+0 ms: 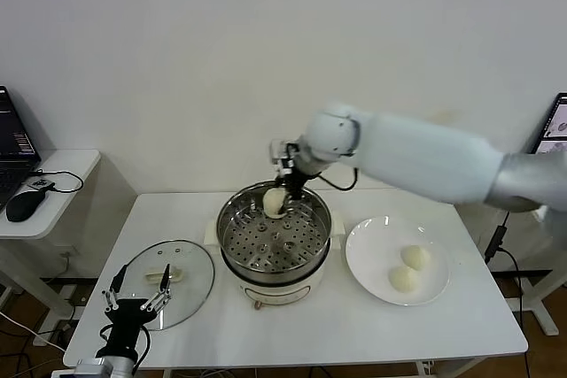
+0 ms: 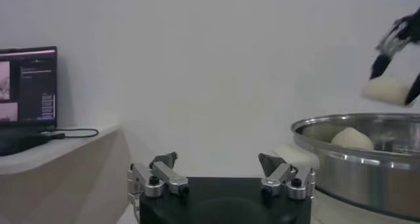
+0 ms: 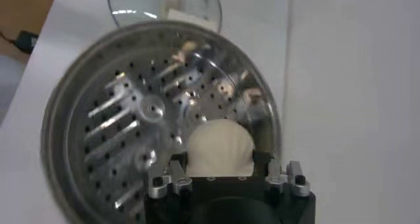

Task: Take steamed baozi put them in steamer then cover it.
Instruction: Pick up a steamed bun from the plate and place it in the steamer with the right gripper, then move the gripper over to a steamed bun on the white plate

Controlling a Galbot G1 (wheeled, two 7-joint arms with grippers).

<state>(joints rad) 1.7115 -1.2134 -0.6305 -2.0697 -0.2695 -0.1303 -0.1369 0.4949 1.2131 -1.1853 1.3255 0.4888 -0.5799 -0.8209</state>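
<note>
**Bun held over the steamer's back rim**

Over the far rim of the steamer (image 1: 275,241), the right gripper (image 1: 285,185) has its fingers closed on 1 steamed baozi (image 1: 275,202), held above the perforated tray. The left wrist view shows a 2nd bun (image 2: 352,138) already lying inside the pot. 2 more buns (image 1: 408,268) sit on the white plate (image 1: 368,254) to the right of the steamer, which makes 4 in all. 1 cover (image 1: 190,263) lies flat on the white table (image 1: 354,329) to the left of the steamer, its cream handle up. The left gripper (image 1: 137,300) hangs at the near left corner, over the cover's near edge, jaws spread wide and holding nothing. A side desk (image 1: 66,165) at far left carries a laptop (image 1: 13,143) and a mouse (image 1: 24,204). Behind everything stands a plain white wall.
</note>
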